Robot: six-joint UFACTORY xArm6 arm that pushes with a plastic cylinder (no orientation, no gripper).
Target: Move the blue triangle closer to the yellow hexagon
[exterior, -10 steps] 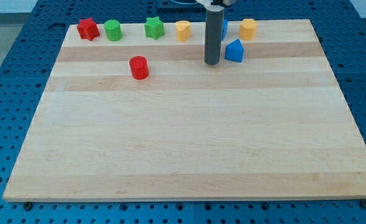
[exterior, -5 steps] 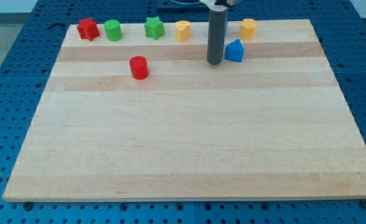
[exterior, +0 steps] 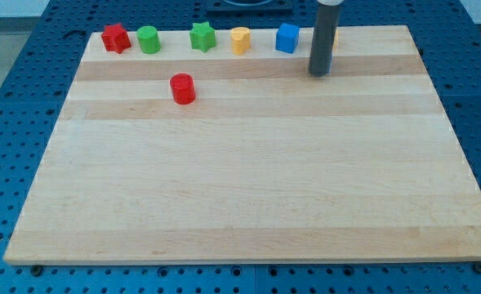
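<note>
My tip [exterior: 319, 73] rests on the board near the view's top right, below and to the right of a blue squarish block [exterior: 287, 37]. The dark rod rises from it to the view's top edge. The blue triangle shows only as a sliver at the rod's right edge; the rod stands over the spot just right of where it showed before. The yellow hexagon is mostly hidden behind the rod too. I cannot tell whether the tip touches either block.
Along the wooden board's [exterior: 248, 180] top edge stand a red star [exterior: 116, 37], a green cylinder [exterior: 148, 39], a green star [exterior: 202, 36] and a yellow block [exterior: 240, 40]. A red cylinder [exterior: 182, 88] stands below them at left.
The rod has moved right, from the blue triangle's left side to over it. The blue triangle and yellow hexagon went mostly out of sight behind it; the blue squarish block is now uncovered.
</note>
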